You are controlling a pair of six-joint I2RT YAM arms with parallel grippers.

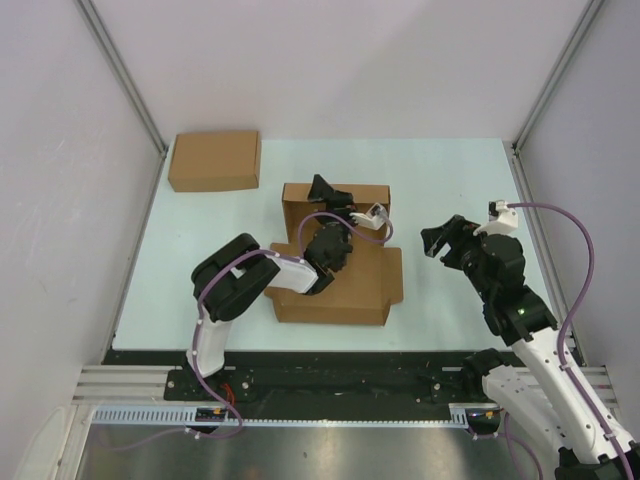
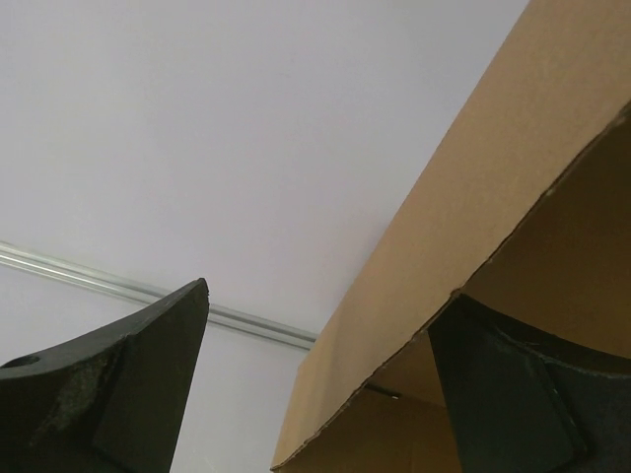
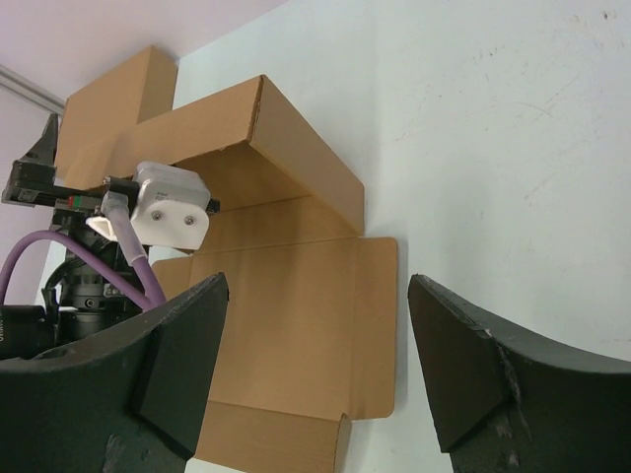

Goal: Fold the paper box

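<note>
The paper box (image 1: 350, 290) is a brown die-cut sheet lying mid-table, its far panel (image 1: 300, 195) folded upright and a side flap flat at the right. My left gripper (image 1: 328, 190) reaches over that upright panel. In the left wrist view the panel's edge (image 2: 463, 207) runs between the open fingers (image 2: 128, 384), with the right finger on its inner side. My right gripper (image 1: 440, 238) hovers open just right of the box, nothing in it. In the right wrist view the sheet (image 3: 296, 325) lies beyond the right gripper (image 3: 317, 286).
A ready-made flat brown box (image 1: 214, 160) lies at the table's far left corner. The pale table (image 1: 450, 170) is walled in by white panels with metal posts. The left arm's white wrist camera (image 3: 170, 202) and purple cable sit over the box.
</note>
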